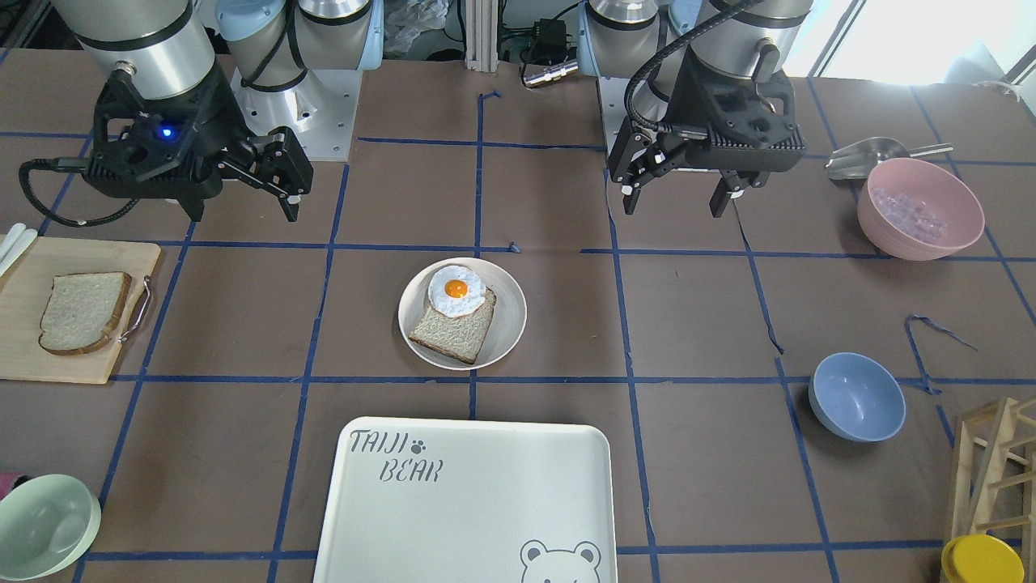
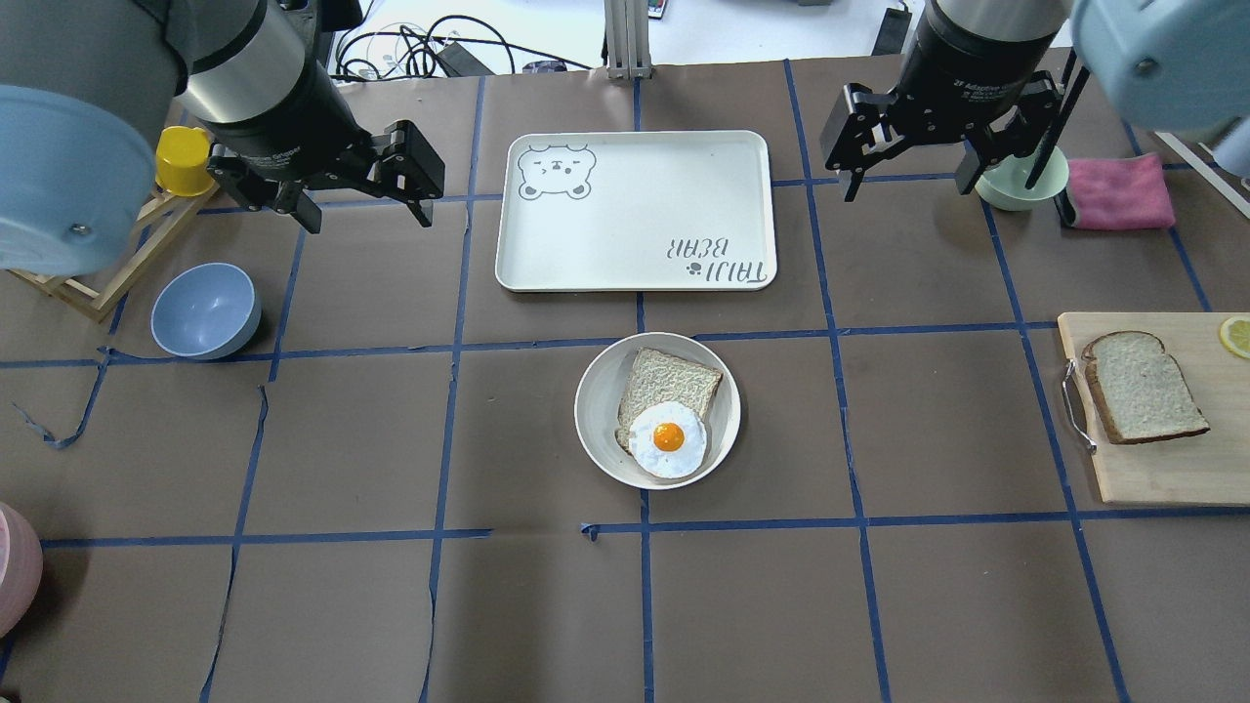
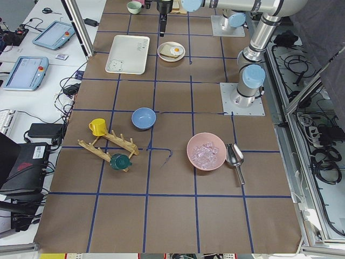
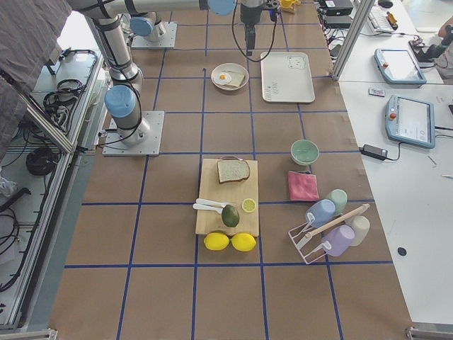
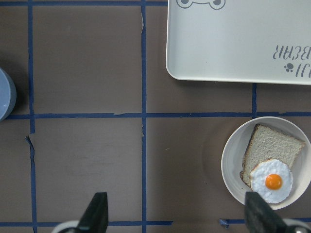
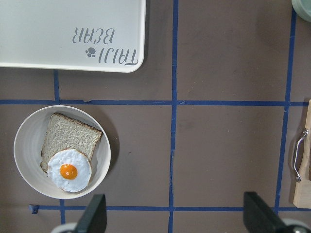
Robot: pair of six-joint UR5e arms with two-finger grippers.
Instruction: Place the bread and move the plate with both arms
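Note:
The plain bread (image 1: 85, 312) lies on a wooden cutting board (image 1: 20, 348) at the table's right end, as the overhead view also shows (image 2: 1143, 388). The round off-white plate (image 1: 511, 324) sits mid-table and holds a smaller slice with a fried egg (image 1: 456, 290). It also shows in the overhead view (image 2: 598, 410) and both wrist views (image 5: 233, 160) (image 6: 26, 145). My left gripper (image 2: 363, 200) (image 1: 676, 198) is open and empty, high above the table. My right gripper (image 2: 908, 181) (image 1: 243, 206) is also open and empty, well away from the bread.
The "TAIJI BEAR" tray (image 2: 635, 210) lies just beyond the plate. A blue bowl (image 2: 205, 310), a wooden rack with a yellow cup (image 2: 184, 159) and a pink bowl (image 1: 920, 208) are on the left side. A green bowl (image 2: 1020, 181) and pink cloth (image 2: 1118, 192) are on the right.

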